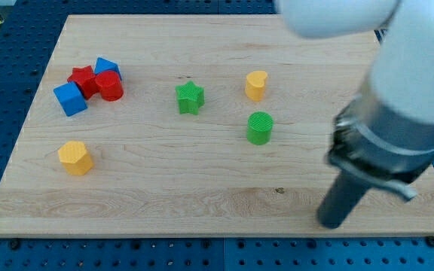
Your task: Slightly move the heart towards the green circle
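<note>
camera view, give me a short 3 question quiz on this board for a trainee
1. True or false: the yellow heart touches the green circle.
2. Which block lies nearest the green star? A) yellow hexagon B) yellow heart C) blue cube
3. Fill in: my tip sits toward the view's ____ right, away from every block.

Key:
1. False: they are apart, the heart nearer the view's top.
2. B
3. bottom
</note>
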Controlling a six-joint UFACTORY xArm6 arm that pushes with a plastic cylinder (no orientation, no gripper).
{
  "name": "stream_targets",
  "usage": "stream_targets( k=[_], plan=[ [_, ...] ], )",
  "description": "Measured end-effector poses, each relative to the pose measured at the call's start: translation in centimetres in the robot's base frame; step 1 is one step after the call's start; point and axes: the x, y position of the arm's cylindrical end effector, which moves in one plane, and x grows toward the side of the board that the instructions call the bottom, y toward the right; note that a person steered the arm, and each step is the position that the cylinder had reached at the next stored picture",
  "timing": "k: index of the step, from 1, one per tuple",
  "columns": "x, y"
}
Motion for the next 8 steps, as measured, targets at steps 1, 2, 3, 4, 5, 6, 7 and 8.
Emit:
stream_targets(
  k=[1,2,3,4,5,6,7,8],
  plan=[
    [0.1,-5.2],
    [0.1,-16.0],
    [0.0,-27.0],
    [-2.8,-35.1],
    [-5.5,-36.4],
    [-5.9,-36.4],
    [-8.2,-36.5],
    [-8.4,-36.2]
  ],
)
